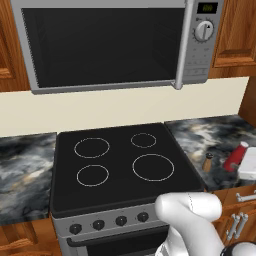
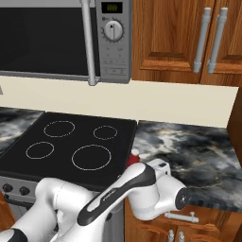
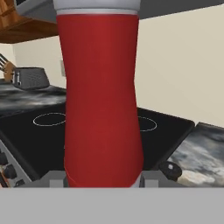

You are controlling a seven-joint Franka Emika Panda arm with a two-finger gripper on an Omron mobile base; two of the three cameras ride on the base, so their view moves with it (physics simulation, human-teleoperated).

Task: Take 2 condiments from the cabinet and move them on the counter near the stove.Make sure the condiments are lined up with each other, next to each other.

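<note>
red bottle [image 3: 100, 96] apparently held in gripper [image 3: 103, 180], beside shaker [image 1: 207, 162].

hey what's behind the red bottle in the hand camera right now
Behind the red bottle lie the stove with its white burner rings, the marbled counter and the cream wall. The bottle covers the stove's middle.

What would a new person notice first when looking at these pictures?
First is the red bottle, which stands huge and close in the hand view, held in the gripper over the counter to the right of the stove. Next is the black stove top with its four white rings, below the grey microwave. A small brown shaker with a black cap stands on the counter, just left of the red bottle.
</note>
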